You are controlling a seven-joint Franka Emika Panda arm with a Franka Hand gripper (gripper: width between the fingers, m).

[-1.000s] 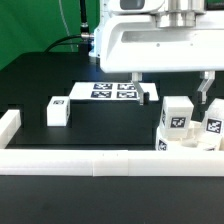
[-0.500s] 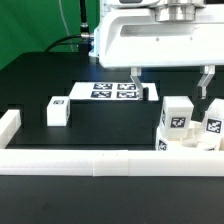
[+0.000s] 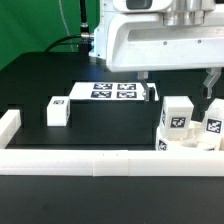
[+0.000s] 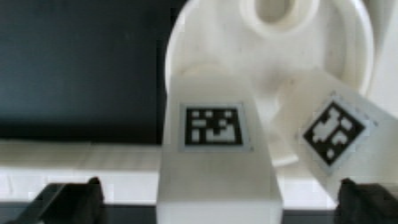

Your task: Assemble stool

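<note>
My gripper point(image 3: 178, 84) hangs open above the cluster of white stool parts at the exterior view's right. Its fingers point(image 3: 147, 84) straddle an upright tagged block leg point(image 3: 177, 113) without touching it. A second tagged leg point(image 3: 213, 128) stands beside it, and the round seat point(image 3: 188, 146) lies low behind the rail. Another leg point(image 3: 57, 110) stands alone at the left. In the wrist view the gripper point(image 4: 217, 204) is open, with the leg point(image 4: 214, 130) between its dark fingertips point(image 4: 71, 200). Behind it are the disc seat point(image 4: 240, 45) and a tilted leg point(image 4: 338, 125).
The marker board point(image 3: 116, 91) lies flat at the table's middle back. A long white border rail point(image 3: 90, 161) runs along the front, and a short one point(image 3: 9, 127) stands at the left. A black cable runs over the green backdrop.
My gripper has shifted a little toward the exterior view's right, so it now sits over the upright leg. The parts on the table have not moved.
</note>
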